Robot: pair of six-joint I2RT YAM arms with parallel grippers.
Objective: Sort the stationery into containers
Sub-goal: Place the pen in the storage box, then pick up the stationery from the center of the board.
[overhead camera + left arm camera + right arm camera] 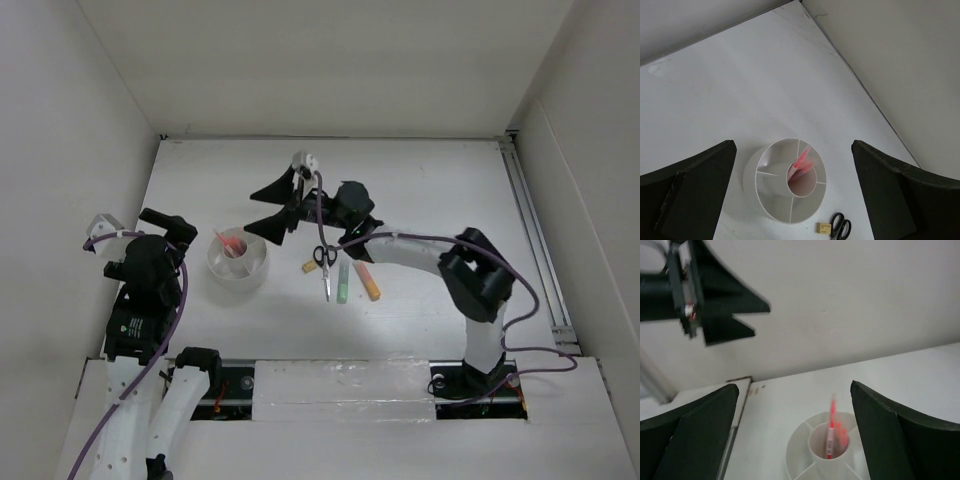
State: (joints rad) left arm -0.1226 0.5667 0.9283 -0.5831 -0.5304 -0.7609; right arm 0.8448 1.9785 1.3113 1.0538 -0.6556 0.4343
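Pink pens (232,243) stand in the centre cup of the white tub (218,272). Scissors (325,262), eraser (309,267), green marker (343,283) and orange marker (367,281) lie unsorted beside it. Left gripper (170,224) and right gripper (260,209) are spread wide, empty.

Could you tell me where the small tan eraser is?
In the top view, the eraser lies between the round white divided tub on its left and the black-handled scissors.
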